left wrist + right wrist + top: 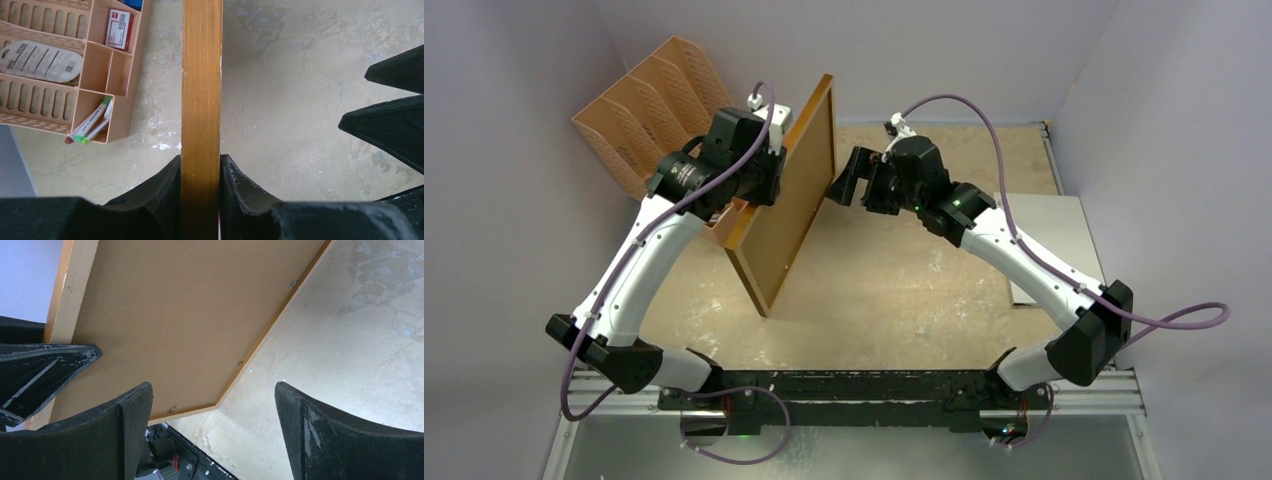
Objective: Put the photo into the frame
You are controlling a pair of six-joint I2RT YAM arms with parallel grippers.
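The frame (746, 278) stands on edge, tilted, near the middle left of the table, its brown backing panel (790, 205) facing right. My left gripper (769, 150) is shut on its upper moulding; in the left wrist view the wooden edge (201, 90) fills the gap between the fingers of that gripper (200, 157). My right gripper (842, 185) hangs open just right of the panel with nothing in it. The right wrist view shows the panel (190, 315) and moulding (70, 295) beyond that open gripper (212, 385). The photo is out of view.
An orange-tan file rack (649, 110) stands at the back left, behind the frame; it holds markers (92, 122) and a small box (119, 29). A pale grey-white sheet (1054, 240) lies flat at the right. Walls close in on three sides.
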